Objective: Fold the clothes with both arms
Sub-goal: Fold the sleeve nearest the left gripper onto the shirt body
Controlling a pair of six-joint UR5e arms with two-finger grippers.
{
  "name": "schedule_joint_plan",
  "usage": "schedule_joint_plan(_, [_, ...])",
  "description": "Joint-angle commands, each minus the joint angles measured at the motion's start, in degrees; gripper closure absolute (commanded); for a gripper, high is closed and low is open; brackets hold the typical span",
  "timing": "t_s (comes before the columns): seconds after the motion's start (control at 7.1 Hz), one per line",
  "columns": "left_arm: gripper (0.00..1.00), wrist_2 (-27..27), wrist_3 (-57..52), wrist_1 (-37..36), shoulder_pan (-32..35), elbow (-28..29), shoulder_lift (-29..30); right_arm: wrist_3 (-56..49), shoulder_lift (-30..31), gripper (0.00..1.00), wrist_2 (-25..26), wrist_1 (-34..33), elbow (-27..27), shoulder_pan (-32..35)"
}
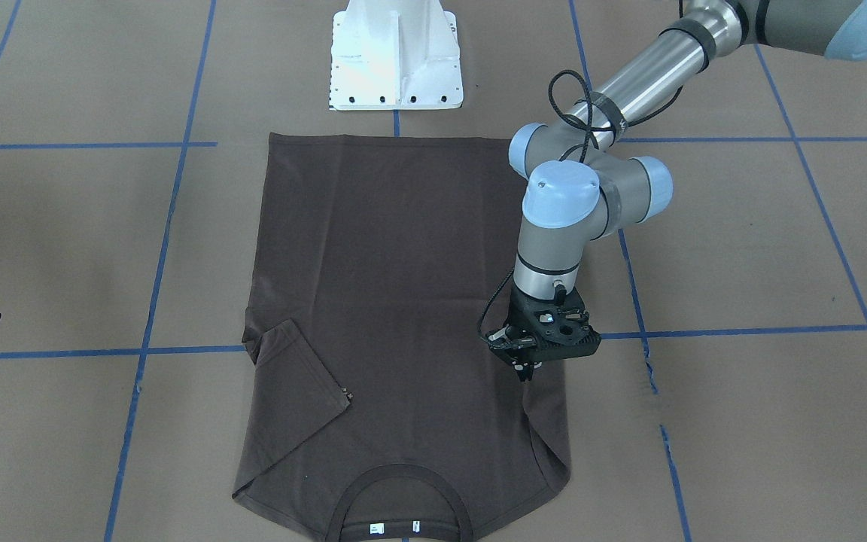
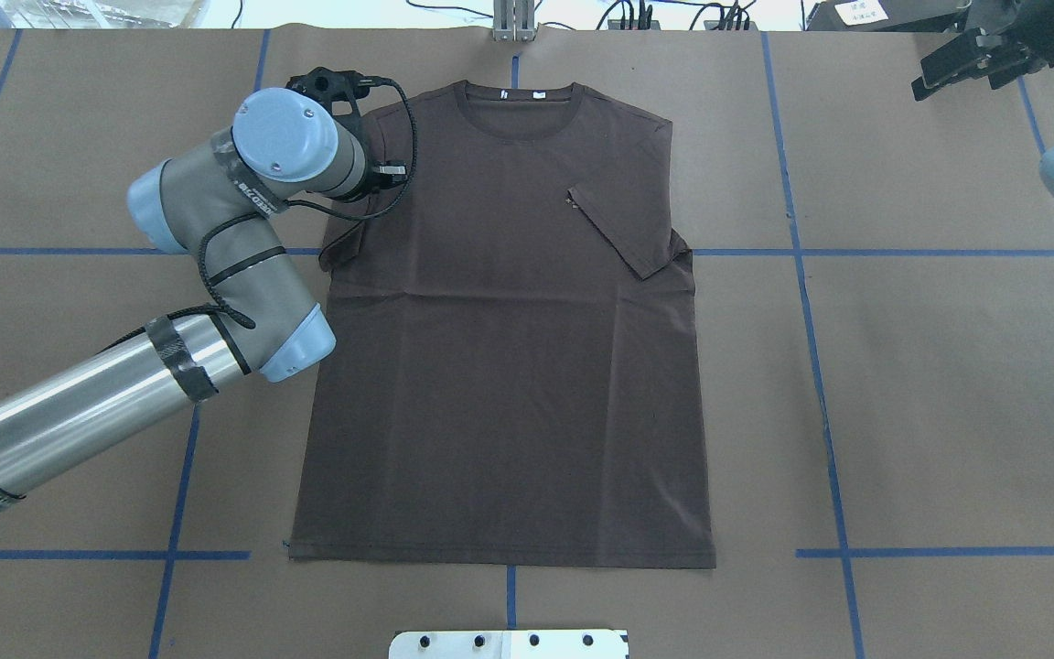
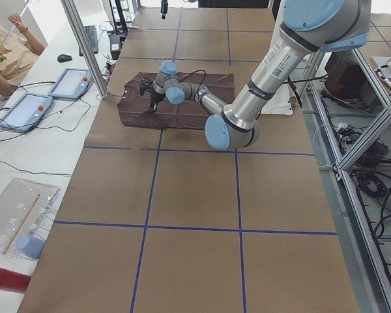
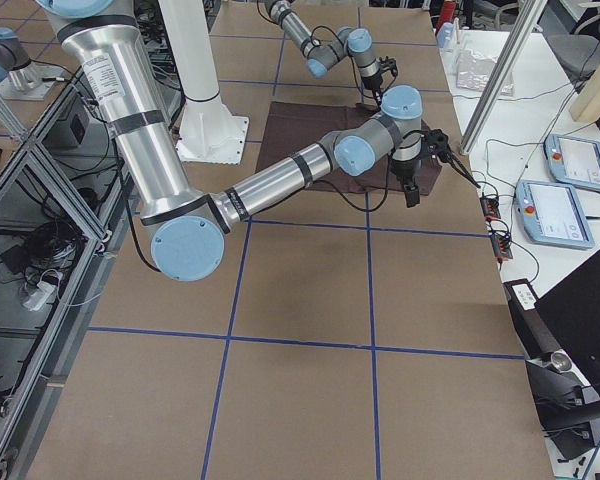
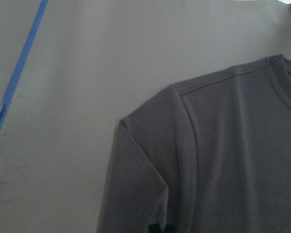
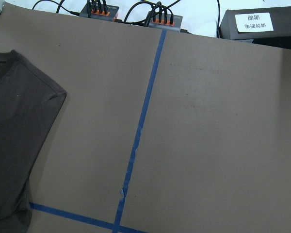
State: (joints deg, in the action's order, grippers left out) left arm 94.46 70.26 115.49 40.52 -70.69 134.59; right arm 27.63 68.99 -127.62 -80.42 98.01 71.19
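Left tool (image 1: 525,370) seemingly touches T-shirt (image 1: 403,263) at sleeve.

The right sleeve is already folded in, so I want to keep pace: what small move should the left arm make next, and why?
Probably move the left end effector inward to fold the left sleeve over. The right sleeve lies folded across the T-shirt, while the left sleeve is not yet folded in and is pinched in that end effector.

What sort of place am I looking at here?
Probably a robotics lab: a paper-covered table gridded with blue tape, touch pendants beside it, and a left arm and right arm by a T-shirt.
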Motion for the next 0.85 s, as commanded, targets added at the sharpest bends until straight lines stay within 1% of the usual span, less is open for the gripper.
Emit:
schedule_joint_plan(0.0, [0.93,-0.50,0.75,-0.35,-0.45,2.04,1.64,0.32,-0.08,0.00,0.00,0.00,0.08,-0.09])
schedule_joint_plan(0.14, [0.22,-0.50,-0.47,-0.35,-0.45,2.74,1.99,0.32,-0.08,0.00,0.00,0.00,0.16,0.00])
schedule_joint_plan(0.28, [0.00,-0.16,-4.22,-0.35,-0.36,1.27,1.65,2.32,-0.17,0.00,0.00,0.00,0.42,-0.17])
schedule_joint_plan(0.42, [0.00,0.28,-7.04,-0.53,-0.27,-2.14,1.12,8.60,-0.43,0.00,0.70,0.09,1.12,-1.91])
schedule_joint_plan(0.56, [0.00,2.38,-7.85,-0.44,-0.36,-6.18,-1.58,14.93,-0.09,0.00,4.53,0.09,3.74,-5.59])
schedule_joint_plan(0.7, [0.00,3.61,-7.86,-0.36,-0.36,-11.87,-5.52,24.04,0.18,0.00,8.23,0.09,6.29,-10.15])
